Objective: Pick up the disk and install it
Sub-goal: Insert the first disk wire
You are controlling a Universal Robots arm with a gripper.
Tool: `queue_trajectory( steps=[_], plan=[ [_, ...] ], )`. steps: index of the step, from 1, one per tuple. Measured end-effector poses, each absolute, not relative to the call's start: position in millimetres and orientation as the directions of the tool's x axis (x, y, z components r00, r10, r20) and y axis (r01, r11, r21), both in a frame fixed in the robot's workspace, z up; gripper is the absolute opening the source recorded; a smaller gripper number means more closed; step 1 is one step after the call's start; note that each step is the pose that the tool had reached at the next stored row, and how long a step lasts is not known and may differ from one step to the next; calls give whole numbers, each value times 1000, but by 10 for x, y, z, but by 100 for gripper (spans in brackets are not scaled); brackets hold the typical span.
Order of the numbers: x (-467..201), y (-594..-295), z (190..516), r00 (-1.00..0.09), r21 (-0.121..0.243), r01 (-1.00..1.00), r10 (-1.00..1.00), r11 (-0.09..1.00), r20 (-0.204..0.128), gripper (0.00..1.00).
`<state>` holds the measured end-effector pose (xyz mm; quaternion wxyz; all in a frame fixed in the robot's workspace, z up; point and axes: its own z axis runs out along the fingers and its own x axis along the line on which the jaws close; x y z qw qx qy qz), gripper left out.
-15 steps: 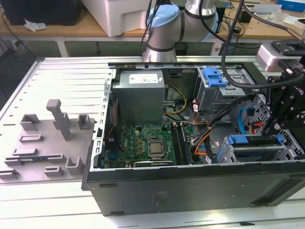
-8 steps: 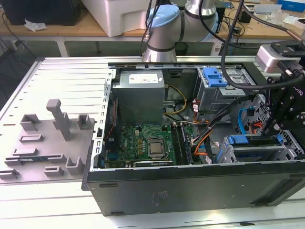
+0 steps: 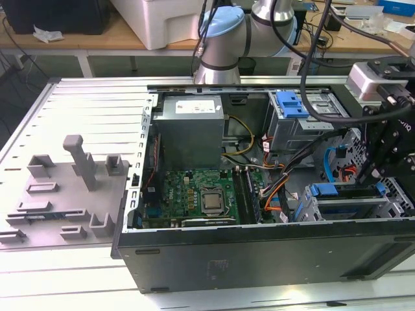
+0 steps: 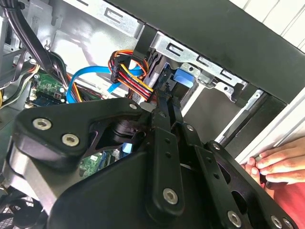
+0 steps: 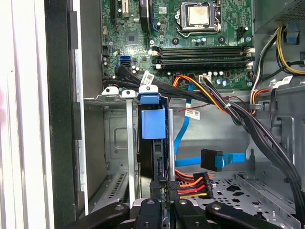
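Two fingers (image 4: pixel 164 119) of the gripper (image 5: pixel 164 196) stand close together, jaws narrow and, as far as I can judge, clamped on the thin near end of the disk (image 5: pixel 153 143). The disk stands on edge inside the cage (image 5: pixel 114 97), between its upright metal rails, with the blue carrier tab at its far end. In the second wrist view the fingers run straight at that blue carrier (image 4: pixel 183 77).

So the pick-up is done and the disk is in its slot; whether it is pushed fully home I cannot tell. A power plug (image 5: pixel 190 183) with red, orange and yellow wires lies just beside the gripper, and a blue cable (image 5: pixel 212 160) hangs nearby with its dark connector free, so the wiring looks unfinished.

In the exterior view the gripper (image 3: pixel 368 178) points down into the cage at the case's corner on the exterior view's right, where the disk (image 3: pixel 347 207) shows under its blue bar. The wrist sits above it, cables looping back to the arm (image 3: pixel 220 45), which reaches over the case (image 3: pixel 259 259) from the far side. The motherboard (image 3: pixel 201 194) lies well apart. A person's hands show beyond the case edge in the second wrist view, away from the gripper.
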<state>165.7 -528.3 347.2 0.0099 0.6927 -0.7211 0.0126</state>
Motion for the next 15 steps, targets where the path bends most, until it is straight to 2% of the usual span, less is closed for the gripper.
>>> queue_trajectory(
  steps=[15],
  plan=[
    [1657,-5277,3438,-40,-4,-999,-999,40,32,16]
  ],
)
